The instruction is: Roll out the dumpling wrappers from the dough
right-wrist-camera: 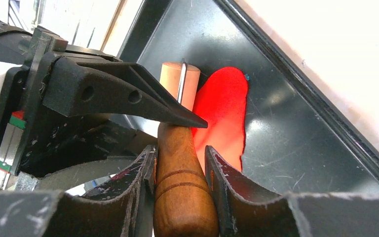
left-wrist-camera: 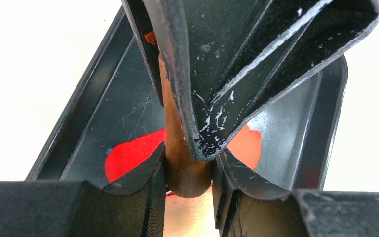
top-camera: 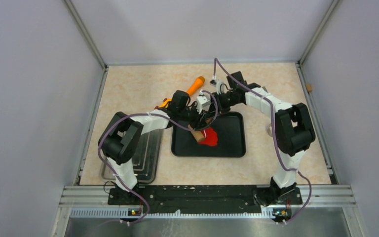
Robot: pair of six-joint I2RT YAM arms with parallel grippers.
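The red dough lies as a flat sheet on the black tray. A wooden rolling pin lies over the dough's left side. My left gripper is shut on one end of the pin, and my right gripper is shut on the same end. In the left wrist view the gripper clamps the pin, with dough on both sides of it. In the right wrist view the gripper clamps the brown handle, with the dough just beyond on the tray.
An orange-handled tool lies on the table behind the tray. A metal tray sits at the left beside the black tray. A small metal object stands right of the tray and a small brown bit lies near the right wall.
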